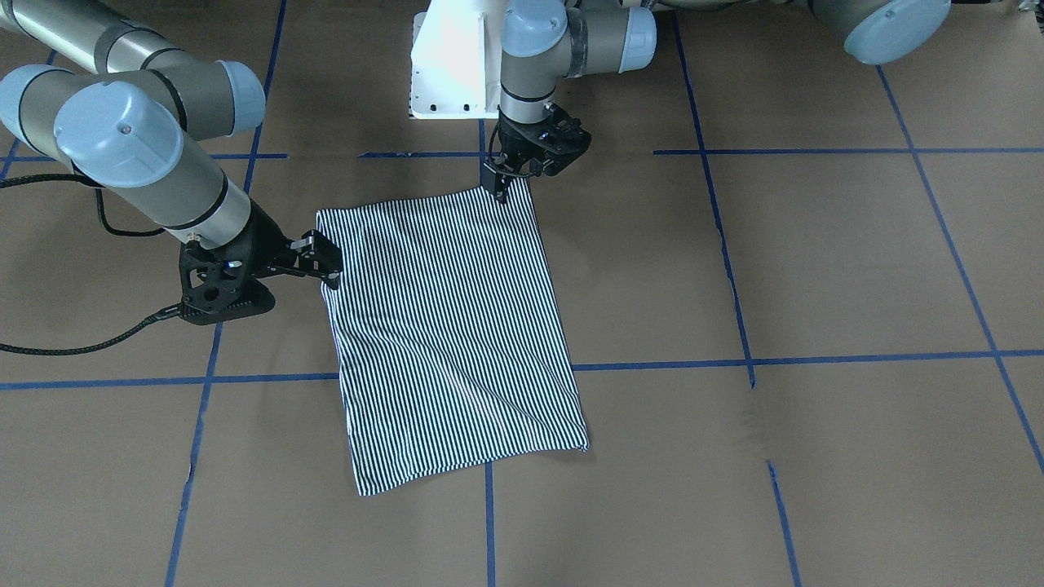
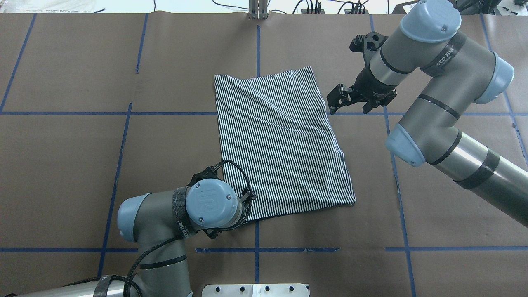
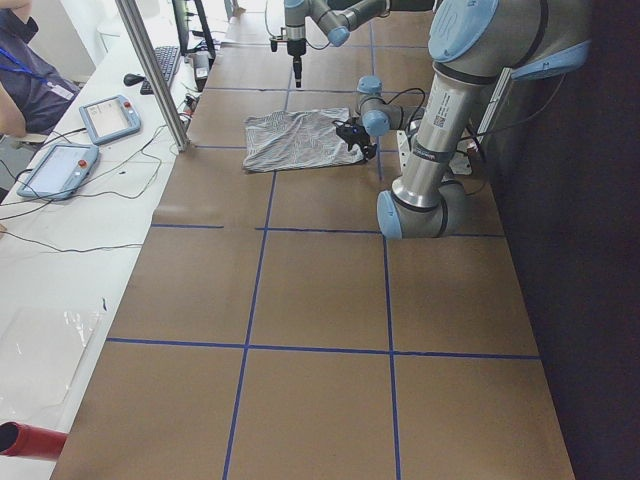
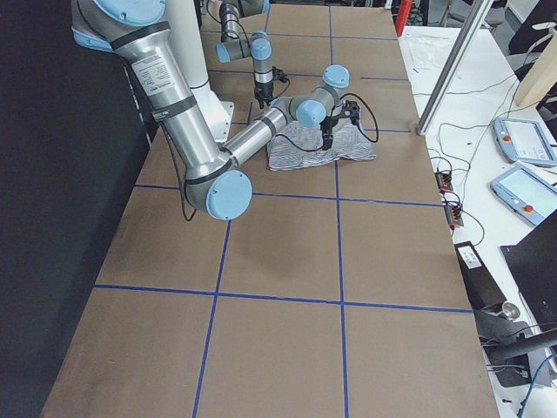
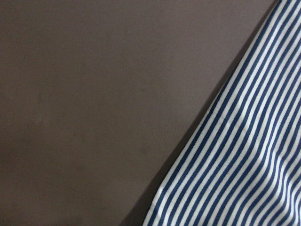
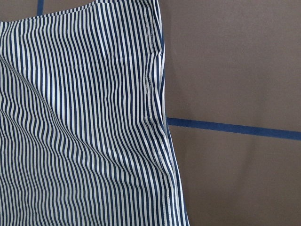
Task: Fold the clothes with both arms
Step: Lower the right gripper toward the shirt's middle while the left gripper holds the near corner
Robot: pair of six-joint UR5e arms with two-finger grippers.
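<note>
Treat the polo shirt (image 2: pixel 280 136) as light, limp cloth and grip its corners. The right gripper (image 2: pixel 334 100) is apart beside its edge. You cannot tell the left gripper (image 1: pixel 500 189) state.

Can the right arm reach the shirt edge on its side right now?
Probably yes: the right gripper sits open right beside the shirt, at its side edge, with nothing blocking it.

Striped shirt (image 6: pixel 80 132) (stitched edge showing) beside blue tape line (image 6: pixel 235 128)
</note>
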